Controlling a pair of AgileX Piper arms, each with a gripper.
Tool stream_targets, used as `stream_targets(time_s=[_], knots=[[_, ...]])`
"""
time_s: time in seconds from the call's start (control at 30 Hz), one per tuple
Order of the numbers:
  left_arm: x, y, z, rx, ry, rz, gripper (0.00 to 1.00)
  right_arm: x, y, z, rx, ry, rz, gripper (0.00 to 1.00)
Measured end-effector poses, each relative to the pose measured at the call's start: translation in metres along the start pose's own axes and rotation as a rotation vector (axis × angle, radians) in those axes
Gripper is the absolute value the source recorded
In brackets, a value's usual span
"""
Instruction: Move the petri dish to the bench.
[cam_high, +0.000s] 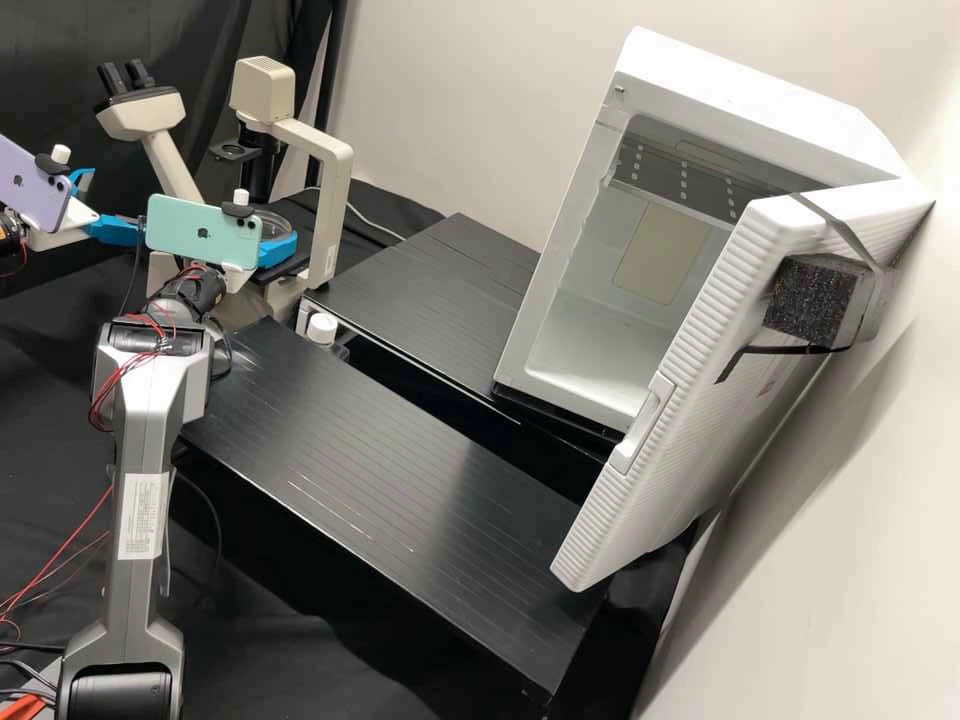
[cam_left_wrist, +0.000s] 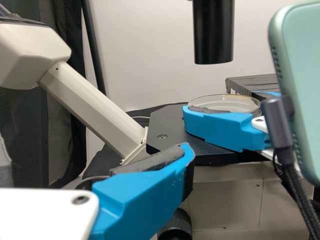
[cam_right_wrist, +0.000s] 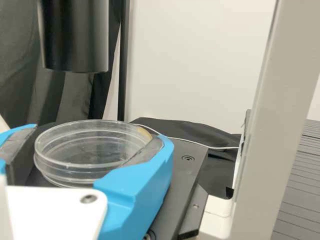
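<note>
In the high view my right gripper (cam_high: 272, 232) is at the microscope stage, with the clear petri dish (cam_high: 270, 222) between its fingers. In the right wrist view this gripper (cam_right_wrist: 100, 132) is closed around the round dish (cam_right_wrist: 82, 157), the right finger against its rim and the left finger close beside it. My left gripper (cam_high: 116, 203) stands open and empty at the high view's left edge. From the left wrist view, my left gripper (cam_left_wrist: 95, 152) is short of the stage; one finger (cam_left_wrist: 145, 200) shows, and the dish (cam_left_wrist: 225, 102) is farther off.
The cream microscope (cam_high: 325, 190) rises around the stage (cam_left_wrist: 172, 127), with a dark cylinder (cam_left_wrist: 213, 32) overhead. Two black benches (cam_high: 390, 480) (cam_high: 430, 290) run to the right, a white-capped bottle (cam_high: 322, 328) between them. An open white incubator (cam_high: 600, 330) stands behind, its door (cam_high: 650, 450) swung out.
</note>
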Motion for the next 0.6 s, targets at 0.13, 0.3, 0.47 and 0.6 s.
stream_targets(time_s=[0.13,0.3,0.47,0.6], knots=[[0.000,0.000,0.000,0.000,0.000,0.000,1.00,0.000,0.000,0.000,0.000,0.000,0.000,0.00],[0.000,0.000,0.000,0.000,0.000,0.000,1.00,0.000,0.000,0.002,0.008,-0.005,-0.005,0.00],[0.000,0.000,0.000,0.000,0.000,0.000,1.00,-0.006,0.001,0.006,0.021,-0.008,-0.017,0.00],[0.000,0.000,0.000,0.000,0.000,0.000,1.00,-0.017,0.012,0.010,0.019,-0.001,-0.005,0.00]])
